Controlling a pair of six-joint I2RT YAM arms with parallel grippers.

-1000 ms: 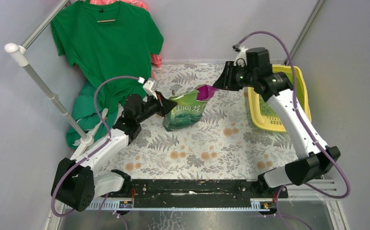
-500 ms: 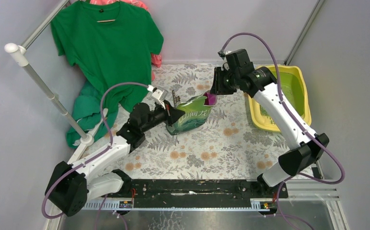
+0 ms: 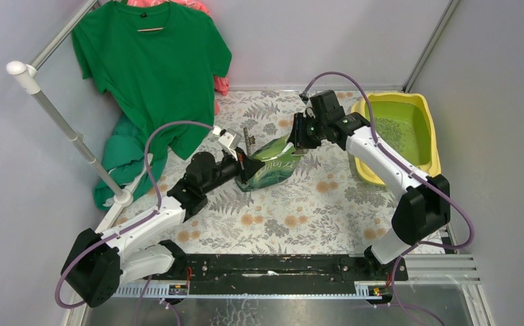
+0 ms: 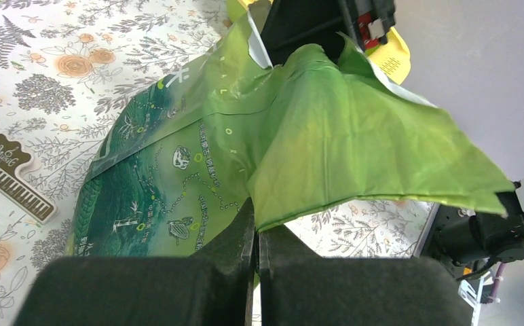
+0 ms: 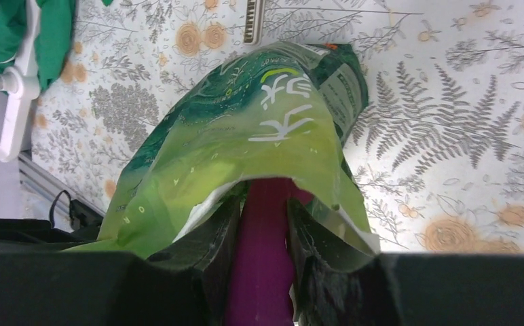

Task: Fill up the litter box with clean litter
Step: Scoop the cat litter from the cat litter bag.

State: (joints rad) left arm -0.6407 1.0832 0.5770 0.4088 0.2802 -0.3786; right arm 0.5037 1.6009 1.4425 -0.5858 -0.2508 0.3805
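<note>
Left fingers (image 3: 241, 161) pinch the green bag (image 3: 269, 165) at its mouth edge, prob. to hold it open on the desk (image 3: 300, 210); right fingers (image 3: 300, 134) reach into it. Litter box (image 3: 433, 146) sits far right w/ some clean litter (image 3: 389, 134) inside. L wrist: fingers closed flat on bag film. R wrist: fingers part-open, clamped on purple scoop (image 5: 263, 272) handle, bowl hidden in bag, likely scooping

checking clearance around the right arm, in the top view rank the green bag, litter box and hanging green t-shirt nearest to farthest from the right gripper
1. green bag: mid-table, its mouth right at the right gripper.
2. litter box: at the table's right edge, by the wall.
3. green t-shirt: hanging at the back left.
</note>
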